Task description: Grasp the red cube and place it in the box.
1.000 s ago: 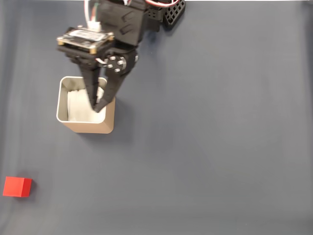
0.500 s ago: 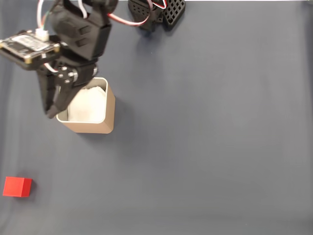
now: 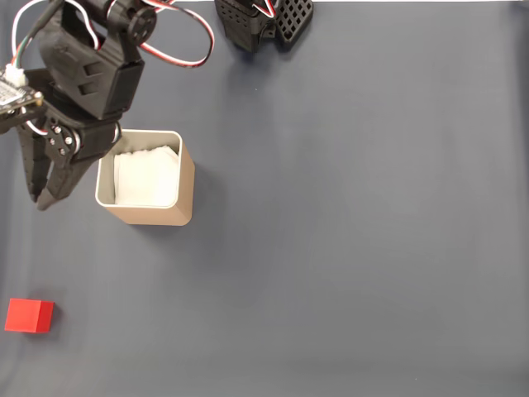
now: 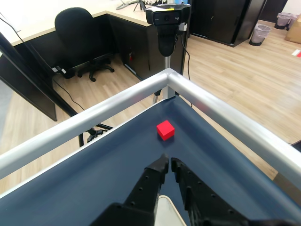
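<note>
The red cube (image 3: 29,316) sits near the lower left corner of the dark blue table in the fixed view; in the wrist view the red cube (image 4: 165,129) lies ahead of my fingers near the table's corner. The box (image 3: 186,186), tan with white paper inside, stands at upper left. My gripper (image 3: 40,201) hangs just left of the box, well above the cube in the picture, fingertips nearly together with nothing between them. From the wrist camera the gripper (image 4: 168,165) points toward the cube, a narrow gap between its tips.
The arm's black base (image 3: 264,21) sits at the table's top edge. A metal rail (image 4: 221,117) borders the table's corner, with a webcam (image 4: 168,19) on a post just beyond it. Dark table surface stretches to the right of the box.
My gripper has swung left, from over the box's inside to its left rim and then clear of it. The cube and the box have stayed put.
</note>
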Robot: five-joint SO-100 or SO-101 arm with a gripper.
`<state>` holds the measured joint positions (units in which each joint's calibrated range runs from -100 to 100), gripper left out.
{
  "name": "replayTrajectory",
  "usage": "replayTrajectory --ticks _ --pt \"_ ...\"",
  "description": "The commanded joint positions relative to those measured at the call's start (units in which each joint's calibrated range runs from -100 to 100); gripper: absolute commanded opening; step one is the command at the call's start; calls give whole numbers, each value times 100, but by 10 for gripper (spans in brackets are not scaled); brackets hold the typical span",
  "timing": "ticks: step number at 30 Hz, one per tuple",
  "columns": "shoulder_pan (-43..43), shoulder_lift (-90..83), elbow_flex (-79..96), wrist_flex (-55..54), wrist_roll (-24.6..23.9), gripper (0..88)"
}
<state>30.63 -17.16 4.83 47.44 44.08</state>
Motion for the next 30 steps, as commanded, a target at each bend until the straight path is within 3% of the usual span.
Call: replayTrajectory --ticks 1,17,30 --pt "79 146 -510 -21 24 81" --pt "171 1020 -884 -276 20 267" --pt "200 2110 -1850 -546 44 336"
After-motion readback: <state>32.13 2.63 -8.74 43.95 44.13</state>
